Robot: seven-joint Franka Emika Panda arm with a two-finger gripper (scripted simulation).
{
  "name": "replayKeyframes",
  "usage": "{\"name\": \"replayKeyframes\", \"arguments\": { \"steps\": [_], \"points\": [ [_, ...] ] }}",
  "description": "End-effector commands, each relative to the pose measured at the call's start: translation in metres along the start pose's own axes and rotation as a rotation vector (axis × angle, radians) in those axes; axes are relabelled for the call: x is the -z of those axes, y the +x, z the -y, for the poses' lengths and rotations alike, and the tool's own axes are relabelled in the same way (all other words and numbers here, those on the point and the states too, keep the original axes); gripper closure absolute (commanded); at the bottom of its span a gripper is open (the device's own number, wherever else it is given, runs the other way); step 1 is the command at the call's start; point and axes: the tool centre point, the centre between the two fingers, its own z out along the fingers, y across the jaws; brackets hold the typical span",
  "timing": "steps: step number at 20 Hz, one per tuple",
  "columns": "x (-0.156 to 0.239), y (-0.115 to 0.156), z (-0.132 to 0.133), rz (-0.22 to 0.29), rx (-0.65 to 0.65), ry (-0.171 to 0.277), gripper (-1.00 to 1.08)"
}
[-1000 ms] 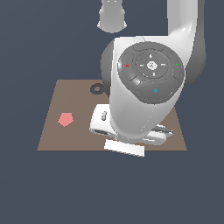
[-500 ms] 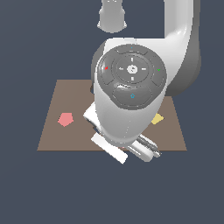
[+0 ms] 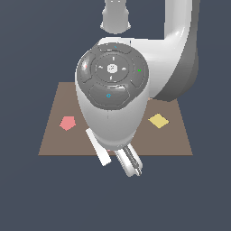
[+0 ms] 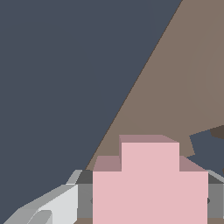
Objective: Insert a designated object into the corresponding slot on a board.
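matt brown board [image 3: 54, 135], glossy white arm [image 3: 180, 40]

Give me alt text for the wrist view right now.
A pale-pink cross piece fills the foreground, held between the gripper fingers. Behind it the brown board meets dark floor along a diagonal edge, and part of a dark navy cutout shows beside the piece.

One board [image 3: 54, 140] — several pieces, among them: cross [image 4: 150, 183], pentagon [image 3: 67, 122], diamond [image 3: 159, 120].
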Motion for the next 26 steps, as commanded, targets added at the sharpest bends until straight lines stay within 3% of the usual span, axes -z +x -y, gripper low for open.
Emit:
{"name": "replayKeyframes", "arguments": {
  "steps": [1, 17, 26],
  "points": [
    [0.001, 0.004, -0.004, 0.000, -0.111, 0.001, 1.08],
    [0.003, 0.013, -0.039, 0.001, -0.797, 0.001, 1.08],
    [0.004, 0.009, -0.053, 0.001, -1.074, 0.000, 1.08]
  ]
}}
